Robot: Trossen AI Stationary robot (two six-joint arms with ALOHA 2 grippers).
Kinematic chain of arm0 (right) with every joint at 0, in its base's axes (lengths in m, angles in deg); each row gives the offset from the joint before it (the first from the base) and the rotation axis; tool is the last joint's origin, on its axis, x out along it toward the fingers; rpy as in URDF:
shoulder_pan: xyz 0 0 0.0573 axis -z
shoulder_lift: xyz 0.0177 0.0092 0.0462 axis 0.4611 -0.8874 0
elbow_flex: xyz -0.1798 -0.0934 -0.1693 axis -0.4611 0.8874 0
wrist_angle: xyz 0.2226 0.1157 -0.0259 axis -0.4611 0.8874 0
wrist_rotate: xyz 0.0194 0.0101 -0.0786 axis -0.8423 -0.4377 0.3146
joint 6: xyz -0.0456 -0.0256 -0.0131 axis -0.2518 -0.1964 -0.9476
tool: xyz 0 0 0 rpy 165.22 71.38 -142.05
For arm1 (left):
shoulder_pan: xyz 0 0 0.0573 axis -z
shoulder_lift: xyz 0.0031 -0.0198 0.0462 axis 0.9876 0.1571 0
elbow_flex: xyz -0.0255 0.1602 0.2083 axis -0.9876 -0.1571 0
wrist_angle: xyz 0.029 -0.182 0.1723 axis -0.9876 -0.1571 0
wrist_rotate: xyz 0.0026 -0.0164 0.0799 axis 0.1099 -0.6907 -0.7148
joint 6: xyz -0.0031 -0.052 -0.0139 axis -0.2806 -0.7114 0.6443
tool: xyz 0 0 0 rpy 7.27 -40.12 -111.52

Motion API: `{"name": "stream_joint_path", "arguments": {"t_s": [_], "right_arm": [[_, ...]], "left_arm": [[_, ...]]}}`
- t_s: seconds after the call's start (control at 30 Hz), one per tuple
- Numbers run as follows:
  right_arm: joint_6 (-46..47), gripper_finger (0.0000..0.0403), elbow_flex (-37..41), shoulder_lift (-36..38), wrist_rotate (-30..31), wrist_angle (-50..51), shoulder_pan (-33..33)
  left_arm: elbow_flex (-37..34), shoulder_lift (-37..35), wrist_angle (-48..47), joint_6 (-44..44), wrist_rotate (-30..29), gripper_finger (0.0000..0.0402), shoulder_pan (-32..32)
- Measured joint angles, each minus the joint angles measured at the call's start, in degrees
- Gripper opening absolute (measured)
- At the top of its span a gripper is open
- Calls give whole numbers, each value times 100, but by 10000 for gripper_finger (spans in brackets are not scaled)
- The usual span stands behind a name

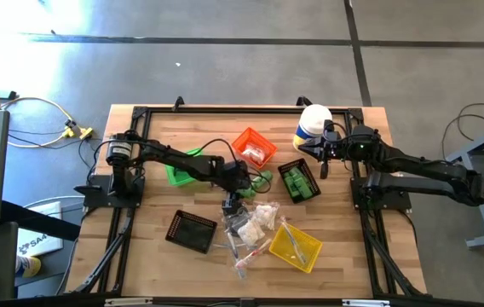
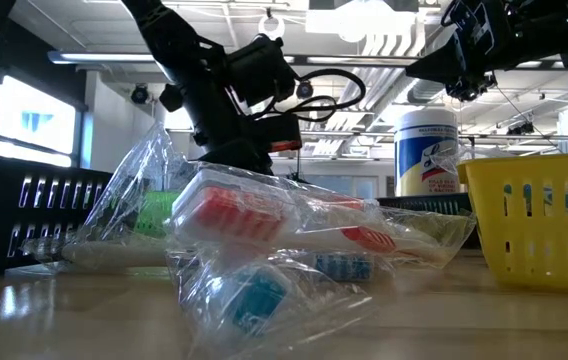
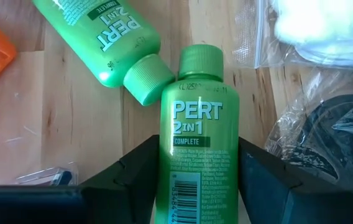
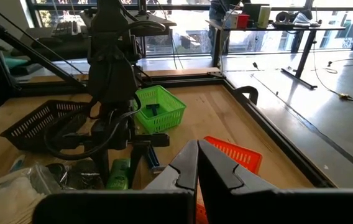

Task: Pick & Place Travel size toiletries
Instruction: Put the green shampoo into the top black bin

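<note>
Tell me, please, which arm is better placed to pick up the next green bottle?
Left. The left gripper already has a green bottle between its fingers in the middle of the table, while the right gripper is shut and waits near the white canister.

The green bottle between the left claw's fingers runs off the left wrist view at 6 o'clock. A second green bottle is cropped at 12 o'clock. The clear bags' contents blur in the low view.
</note>
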Motion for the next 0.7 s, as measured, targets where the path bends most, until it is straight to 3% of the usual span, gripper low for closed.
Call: {"name": "stream_joint_path", "arguments": {"t_s": [0.7], "right_arm": [[13, 3, 0, -2, 0, 2, 0]], "left_arm": [[-9, -24, 175, 16, 30, 180, 1]]}}
